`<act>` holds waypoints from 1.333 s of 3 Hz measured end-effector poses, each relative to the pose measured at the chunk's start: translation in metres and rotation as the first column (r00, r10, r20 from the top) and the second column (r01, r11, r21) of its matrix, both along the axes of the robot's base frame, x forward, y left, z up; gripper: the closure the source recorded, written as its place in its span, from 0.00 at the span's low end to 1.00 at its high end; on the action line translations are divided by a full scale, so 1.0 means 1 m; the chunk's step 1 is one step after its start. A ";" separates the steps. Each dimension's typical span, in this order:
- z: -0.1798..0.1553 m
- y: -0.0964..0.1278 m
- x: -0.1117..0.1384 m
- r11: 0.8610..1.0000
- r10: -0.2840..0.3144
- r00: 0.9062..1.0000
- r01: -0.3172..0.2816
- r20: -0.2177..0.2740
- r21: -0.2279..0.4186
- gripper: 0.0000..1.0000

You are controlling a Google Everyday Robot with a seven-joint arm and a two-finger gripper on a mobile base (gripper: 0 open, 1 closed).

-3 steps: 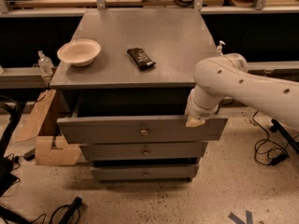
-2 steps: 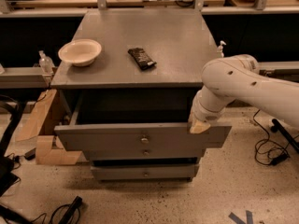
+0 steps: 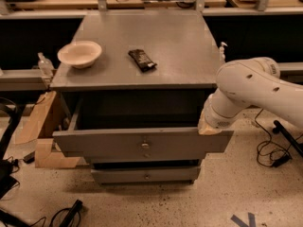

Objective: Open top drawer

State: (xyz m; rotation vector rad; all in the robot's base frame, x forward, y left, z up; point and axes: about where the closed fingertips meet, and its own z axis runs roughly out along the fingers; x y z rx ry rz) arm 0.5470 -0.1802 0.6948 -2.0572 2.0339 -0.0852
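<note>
Grey metal is seen throughout: the top drawer point(image 3: 109, 145), widest of the three fronts, stands well out from the cabinet on the 6 o'clock side of the worktop point(image 3: 184, 41). Its dark box is exposed behind the front, and its small round knob point(image 3: 145, 146) is left untouched at centre. The gripper point(image 3: 209, 126) is set on the upper edge of the front at its 3 o'clock end, tucked against the back of the panel, and the white arm point(image 3: 251, 86) reaches in from 3 o'clock. Whether the gripper is closed on that edge cannot be told. On the worktop a pale bowl point(image 3: 79, 54) is placed towards 10 o'clock and a dark packet point(image 3: 142, 59) near the centre; a narrower drawer point(image 3: 146, 175) is shut beneath.

The task is judged nearly done. Since the pull is applied off-centre, the drawer is best drawn straight towards 6 o'clock and slowly, so that the box is not skewed on its runners. Contact should be kept low on the edge so that it is not slipped over. The pull should be ended before the limit of travel is met, so that the cabinet is not dragged and the bowl is not jolted.
</note>
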 end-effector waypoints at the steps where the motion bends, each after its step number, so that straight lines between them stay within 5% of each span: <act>1: 0.006 0.000 0.000 1.000 0.000 1.000 0.000 0.000 0.000 1.00; 2: 0.006 0.000 0.000 1.000 0.000 1.000 0.000 0.000 0.000 1.00; 4: 0.007 0.000 0.000 1.000 0.001 1.000 -0.001 -0.001 0.000 0.59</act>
